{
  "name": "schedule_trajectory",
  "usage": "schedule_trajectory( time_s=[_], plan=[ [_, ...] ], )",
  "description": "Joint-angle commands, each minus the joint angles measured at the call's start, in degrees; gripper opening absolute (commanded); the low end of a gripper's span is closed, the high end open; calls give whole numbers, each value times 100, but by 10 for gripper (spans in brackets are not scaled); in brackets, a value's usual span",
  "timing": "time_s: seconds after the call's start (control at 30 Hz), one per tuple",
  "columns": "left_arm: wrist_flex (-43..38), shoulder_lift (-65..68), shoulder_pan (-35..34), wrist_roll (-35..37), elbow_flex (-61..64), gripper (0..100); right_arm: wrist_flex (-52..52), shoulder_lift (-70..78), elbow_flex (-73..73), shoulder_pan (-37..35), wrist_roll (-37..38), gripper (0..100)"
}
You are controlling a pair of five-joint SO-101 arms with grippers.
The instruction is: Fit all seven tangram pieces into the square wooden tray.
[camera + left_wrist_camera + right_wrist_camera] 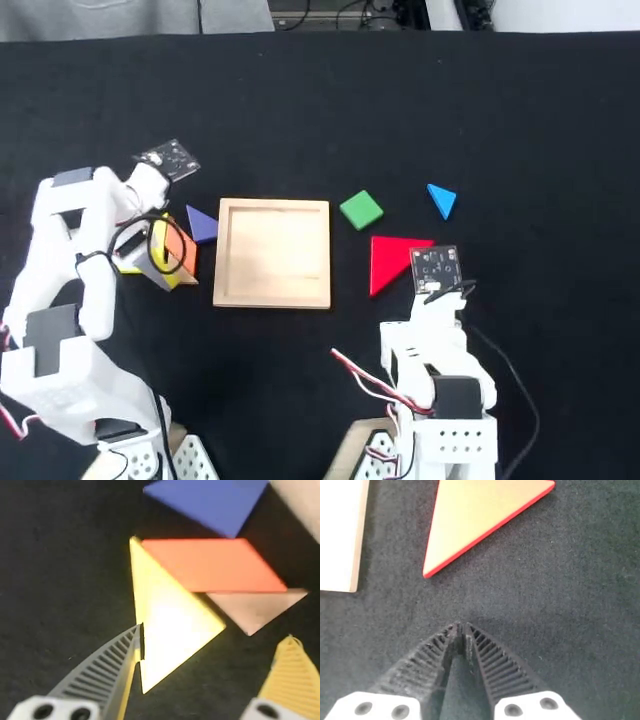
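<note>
At the bottom right of the high view, the right gripper [462, 628] is being held low over the black worktop [520, 130], its fingers pressed together with nothing between them. The large red triangle [392, 262] is lying just beyond it, right of the tray. At the left of that view, the left gripper [215, 637] is being poised over a tight cluster of pieces, its fingers spread wide on either side of the yellow triangle [170, 625]. The grey finger appears to be touching that piece's edge, but nothing is being gripped yet. The square wooden tray [221, 255], at the centre of the high view, is being shown bare inside. All seven pieces are therefore being judged as still to be placed. In the cluster, the orange parallelogram [215, 565] is lying against the yellow triangle, with a pale triangle [255, 607] tucked beside both. The dark blue triangle [202, 224] is lying just past them, close to the tray's left edge. This crowding is being judged the main obstacle, since neighbours could be dragged along with the yellow piece. Farther up and to the right, the green square [361, 210] and the light blue triangle [441, 199] are lying apart, unobstructed.
</note>
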Motion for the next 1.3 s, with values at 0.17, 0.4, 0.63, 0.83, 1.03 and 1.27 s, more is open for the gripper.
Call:
schedule_trajectory(
  time_s=[0.17,0.4,0.63,0.83,1.03,1.27],
  plan=[
    [53,-44,207,123,-479,409,35,-497,-13,-44,-44,13],
    [-229,-9,-22,-686,-488,409,35,-497,-13,-44,-44,13],
    [-624,862,-198,-756,-822,409,35,-497,-13,-44,-44,13],
    [-624,1389,-215,-756,-1279,409,35,-497,-13,-44,-44,13],
    [-633,1705,-189,-818,-1385,409,35,-497,-13,-44,-44,13],
    [-633,1908,-171,-1257,-1393,328,35,-497,-13,-44,-44,13]
  ],
)
